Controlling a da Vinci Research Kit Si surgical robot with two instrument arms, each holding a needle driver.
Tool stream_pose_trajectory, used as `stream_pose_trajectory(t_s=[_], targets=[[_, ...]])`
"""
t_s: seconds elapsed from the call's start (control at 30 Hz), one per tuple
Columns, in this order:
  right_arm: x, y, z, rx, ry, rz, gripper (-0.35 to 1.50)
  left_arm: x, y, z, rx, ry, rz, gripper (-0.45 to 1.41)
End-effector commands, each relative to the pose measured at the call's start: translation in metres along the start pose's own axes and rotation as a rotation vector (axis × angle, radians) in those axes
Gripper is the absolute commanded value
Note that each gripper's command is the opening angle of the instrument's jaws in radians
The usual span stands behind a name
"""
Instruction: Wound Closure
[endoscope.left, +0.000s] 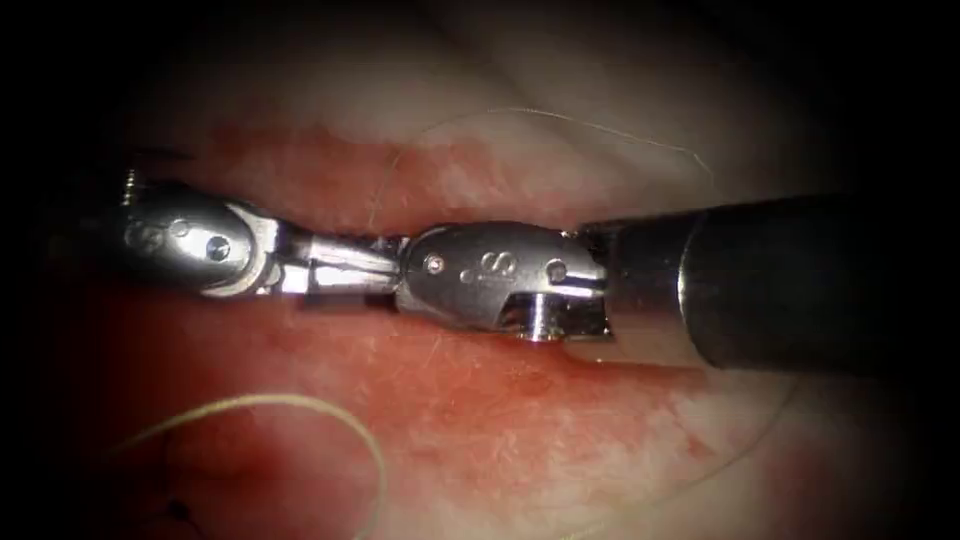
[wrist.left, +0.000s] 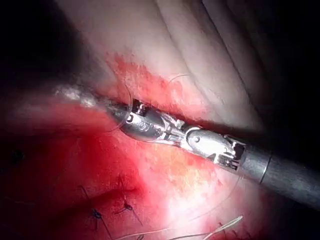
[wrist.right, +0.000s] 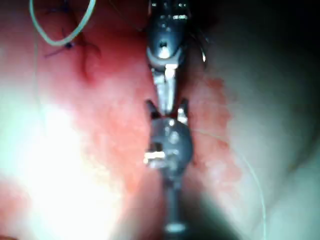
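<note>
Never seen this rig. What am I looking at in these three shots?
A surgical research robot practising stitching on pork belly, the tissue. Two thin arms each end in a small two-jawed tool. The endoscope view looks from above: the left tool and the right tool meet tip to tip. The other two views come from cameras near each wrist. On the tissue lie red fluid, a pale thread loop and dark finished stitches. Whether either tool holds anything, and where the needle is, cannot be told.
</note>
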Motion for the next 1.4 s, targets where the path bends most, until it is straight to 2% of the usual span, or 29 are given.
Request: stream_pose_trajectory(t_s=[0.03, 0.07, 0.13, 0.17, 0.37, 0.53, 0.57, 0.67, 0.8, 0.83, 0.93, 1.03, 1.1, 1.13, 1.17, 1.23, 1.27, 1.33, 1.4], targets=[[0.0001, 0.0004, -0.0008, -0.001, 0.001, 0.008, 1.46, -0.0005, 0.0000, 0.0004, 0.005, 0.002, -0.003, -0.35], [0.0004, 0.0007, -0.0020, 0.000, 0.002, 0.013, 1.46, -0.0004, -0.0002, 0.0000, 0.010, 0.002, -0.005, -0.35], [0.0017, 0.0018, -0.0066, -0.006, 0.035, 0.034, 1.48, -0.0003, -0.0010, -0.0014, 0.024, 0.000, -0.003, -0.35], [0.0017, 0.0018, -0.0066, -0.006, 0.035, 0.034, 1.48, -0.0003, -0.0010, -0.0014, 0.024, 0.000, -0.003, -0.35], [0.0031, 0.0030, -0.0131, -0.027, 0.066, 0.057, 1.48, -0.0008, -0.0024, -0.0026, 0.045, -0.006, 0.000, -0.35], [0.0027, 0.0030, -0.0144, -0.040, 0.063, 0.059, 1.48, -0.0019, -0.0052, -0.0030, 0.110, -0.040, 0.000, -0.35], [0.0025, 0.0030, -0.0146, -0.042, 0.062, 0.057, 1.48, -0.0028, -0.0068, -0.0032, 0.193, -0.084, 0.004, -0.35], [0.0024, 0.0032, -0.0146, -0.059, 0.054, 0.058, 1.48, -0.0044, -0.0097, -0.0031, 0.322, -0.138, -0.068, -0.35], [0.0022, 0.0032, -0.0145, -0.083, 0.043, 0.061, 1.48, -0.0058, -0.0128, -0.0025, 0.373, -0.273, -0.034, -0.35], [0.0021, 0.0032, -0.0144, -0.089, 0.041, 0.061, 1.48, -0.0069, -0.0138, -0.0019, 0.388, -0.337, -0.007, -0.35], [0.0020, 0.0031, -0.0143, -0.092, 0.040, 0.061, 1.48, -0.0106, -0.0158, -0.0005, 0.348, -0.535, 0.052, -0.35], [0.0020, 0.0030, -0.0142, -0.099, 0.037, 0.062, 1.48, -0.0141, -0.0159, 0.0003, 0.275, -0.510, 0.025, -0.35], [0.0019, 0.0028, -0.0138, -0.102, 0.037, 0.060, 1.48, -0.0159, -0.0154, 0.0011, 0.255, -0.488, -0.027, -0.35], [0.0018, 0.0028, -0.0138, -0.103, 0.037, 0.060, 1.48, -0.0163, -0.0153, 0.0012, 0.246, -0.478, -0.048, -0.30], [0.0018, 0.0026, -0.0137, -0.104, 0.037, 0.059, 1.48, -0.0168, -0.0151, 0.0014, 0.244, -0.459, -0.150, 0.07], [0.0017, 0.0025, -0.0135, -0.107, 0.039, 0.058, 1.48, -0.0170, -0.0151, 0.0011, 0.261, -0.444, -0.280, 0.32], [0.0016, 0.0024, -0.0135, -0.107, 0.039, 0.057, 1.48, -0.0169, -0.0150, 0.0006, 0.288, -0.454, -0.388, 0.48], [0.0016, 0.0024, -0.0134, -0.108, 0.039, 0.056, 1.48, -0.0168, -0.0149, -0.0003, 0.294, -0.501, -0.453, 0.59], [0.0016, 0.0024, -0.0135, -0.106, 0.037, 0.056, 1.48, -0.0166, -0.0147, -0.0021, 0.267, -0.587, -0.460, 0.68]])
